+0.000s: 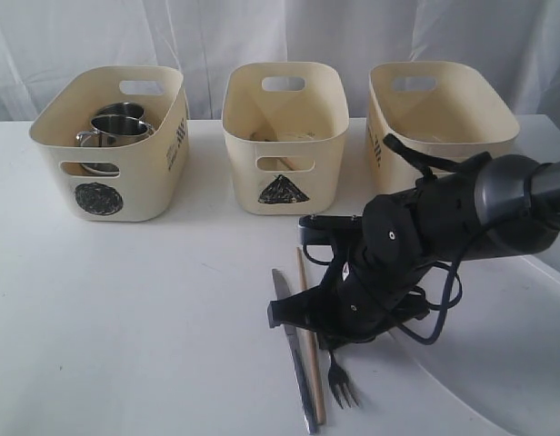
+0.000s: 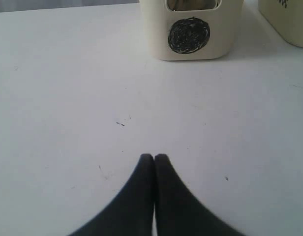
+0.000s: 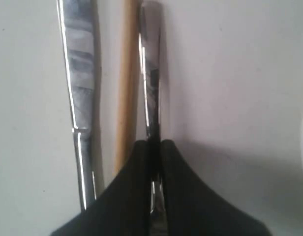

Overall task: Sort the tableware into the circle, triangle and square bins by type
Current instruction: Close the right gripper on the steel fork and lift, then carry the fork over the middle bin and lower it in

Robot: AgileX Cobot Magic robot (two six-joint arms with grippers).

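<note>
My right gripper [image 1: 332, 338] [image 3: 154, 143] is down at the table, shut on the handle of the steel fork [image 1: 343, 389] [image 3: 149, 73]. Beside the fork lie a wooden chopstick [image 1: 308, 350] [image 3: 126, 88] and the steel knife [image 1: 292, 359] [image 3: 80, 83], side by side. Two steel mugs [image 1: 118, 127] stand in the circle bin [image 1: 153, 186] [image 2: 191, 44] at the back left. The triangle bin [image 1: 282, 193] holds something white that I cannot make out. The right tub [image 1: 444, 123] has its front mark hidden by my arm. My left gripper [image 2: 154, 157] is shut, empty, over bare table.
The large white plate [image 1: 507, 363] lies at the front right, partly under my right arm. A corner of a second tub [image 2: 287, 22] shows in the left wrist view. The three tubs stand in a row along the back of the white table [image 1: 125, 318].
</note>
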